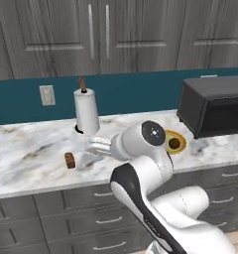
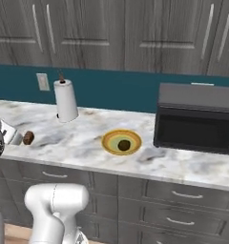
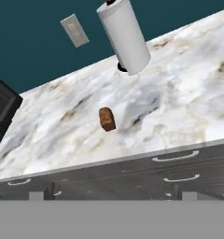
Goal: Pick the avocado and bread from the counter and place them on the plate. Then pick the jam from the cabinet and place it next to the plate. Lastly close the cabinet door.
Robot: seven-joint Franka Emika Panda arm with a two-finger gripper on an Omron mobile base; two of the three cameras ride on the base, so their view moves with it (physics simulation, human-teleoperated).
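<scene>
The bread (image 3: 107, 118) lies alone on the counter (image 3: 179, 107), well left of the plate (image 2: 108, 141), where the avocado (image 2: 124, 145) already sits. It lies ahead of the gripper (image 1: 97, 147), near it, long axis probably running away from the fingertips; I cannot tell whether the fingers are spread.

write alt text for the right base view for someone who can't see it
An avocado sits on a plate on a marble counter, left of a black microwave. A small brown bread lies near the counter's left end, with a paper towel roll behind it and closed grey cabinets above.
</scene>
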